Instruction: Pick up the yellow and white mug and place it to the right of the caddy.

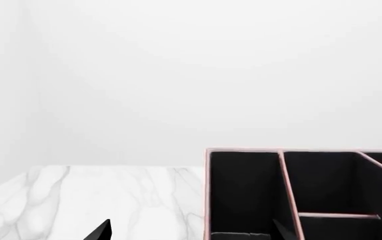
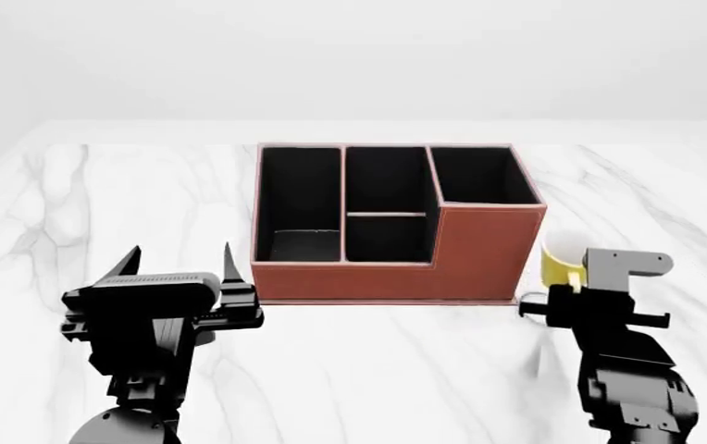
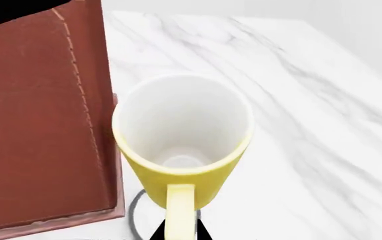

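**Right wrist view: mug arriving at the caddy's right side, release not yet confirmed**

Right wrist view is showing the small cylindrical mug, yellow outside and white inside (image 3: 183,145), sitting just beside the reddish-brown leather-like wall of the rectangular caddy (image 3: 41,115), its yellow loop handle pointing back toward the camera. A ring-shaped shadow is lying under its base, so the mug is probably hovering slightly above the white marbled tabletop (image 3: 311,100) rather than resting on it, though I cannot tell for certain. The mug is leaning a little away from the wall.

The right gripper (image 3: 181,231) is showing only dark tips around the handle; it is seemingly grasping the handle, but the jaws are too cropped to say so, and the head view is hiding them behind the wrist.

In the head view a sliver of the mug (image 2: 556,264) is peeking out just right of the caddy (image 2: 477,254), so the carrying is looking essentially done. Lowering, letting go and backing off are what is remaining.

The left gripper (image 2: 176,262) is hanging idle with fingers spread, near the caddy's left front corner.
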Motion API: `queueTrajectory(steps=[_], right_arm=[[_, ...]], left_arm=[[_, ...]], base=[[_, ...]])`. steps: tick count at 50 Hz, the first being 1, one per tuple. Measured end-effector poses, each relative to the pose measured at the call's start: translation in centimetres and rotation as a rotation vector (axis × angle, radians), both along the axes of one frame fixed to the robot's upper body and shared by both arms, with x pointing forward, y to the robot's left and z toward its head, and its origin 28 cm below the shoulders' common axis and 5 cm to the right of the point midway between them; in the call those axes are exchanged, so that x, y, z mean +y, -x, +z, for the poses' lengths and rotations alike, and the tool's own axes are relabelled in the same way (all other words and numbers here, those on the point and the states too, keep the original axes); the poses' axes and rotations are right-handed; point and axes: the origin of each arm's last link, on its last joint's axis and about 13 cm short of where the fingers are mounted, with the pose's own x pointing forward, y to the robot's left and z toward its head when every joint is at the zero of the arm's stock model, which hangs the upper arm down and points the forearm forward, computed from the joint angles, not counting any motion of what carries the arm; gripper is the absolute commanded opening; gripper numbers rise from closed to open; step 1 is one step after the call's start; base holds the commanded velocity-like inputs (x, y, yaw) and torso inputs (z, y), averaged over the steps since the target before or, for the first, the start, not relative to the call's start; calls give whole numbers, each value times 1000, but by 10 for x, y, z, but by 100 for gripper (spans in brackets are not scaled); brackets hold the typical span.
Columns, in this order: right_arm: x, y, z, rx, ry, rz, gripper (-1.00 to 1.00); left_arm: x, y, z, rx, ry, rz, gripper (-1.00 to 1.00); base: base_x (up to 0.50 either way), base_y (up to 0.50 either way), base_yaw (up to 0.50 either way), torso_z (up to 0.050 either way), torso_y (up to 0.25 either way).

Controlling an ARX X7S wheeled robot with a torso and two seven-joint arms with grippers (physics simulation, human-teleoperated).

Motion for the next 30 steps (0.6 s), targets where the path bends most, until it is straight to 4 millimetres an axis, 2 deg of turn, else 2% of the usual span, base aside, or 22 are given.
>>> queueTrajectory(steps=[30], right_arm=[[1, 4, -23, 62, -48, -16, -100]], left_arm=[[0, 0, 1, -3, 0, 0, 100]], base=[[0, 0, 0, 0, 1]])
